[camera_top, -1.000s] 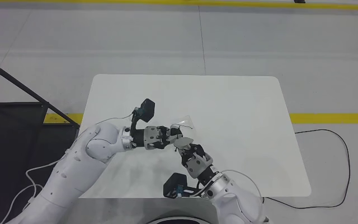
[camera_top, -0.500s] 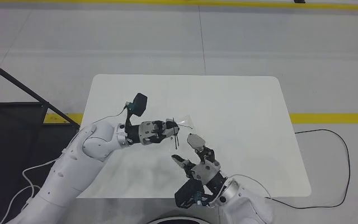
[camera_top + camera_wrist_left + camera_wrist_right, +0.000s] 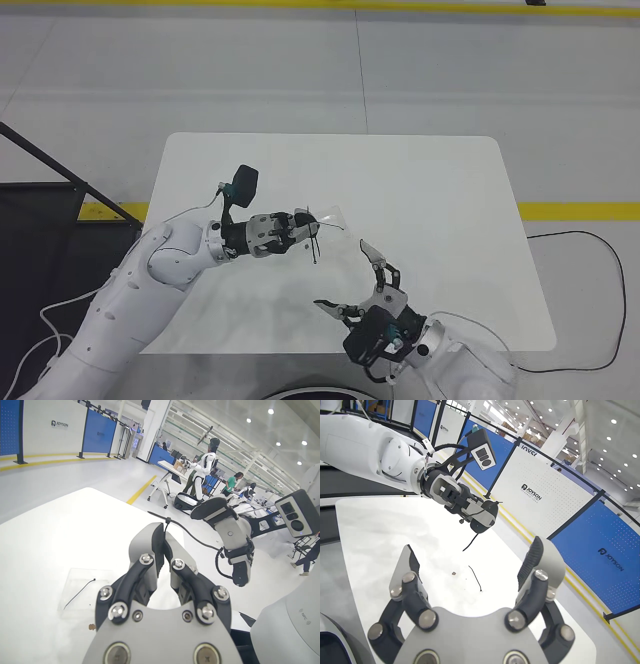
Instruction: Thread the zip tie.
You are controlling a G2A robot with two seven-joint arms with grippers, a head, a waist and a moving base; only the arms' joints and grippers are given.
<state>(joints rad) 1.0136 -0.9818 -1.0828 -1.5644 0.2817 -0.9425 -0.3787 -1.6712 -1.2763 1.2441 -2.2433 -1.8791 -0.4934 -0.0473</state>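
My left gripper hangs above the table's middle, shut on a black zip tie. In the left wrist view the zip tie's head sits just past the pads, and a strap appears to run across through it. The zip tie's tail hangs down below the left gripper. My right gripper is open with nothing in it, nearer the table's front edge and apart from the tie. The right gripper shows its jaws spread wide; the right gripper looks the same from across.
A second black zip tie lies on the white table, in a clear flat tray under the left gripper. A small brown speck is beside it. To the right the table is bare.
The right gripper has let go near the left gripper's tie, opened and drawn back toward the table's front edge. The left gripper kept the tie and shifted slightly.
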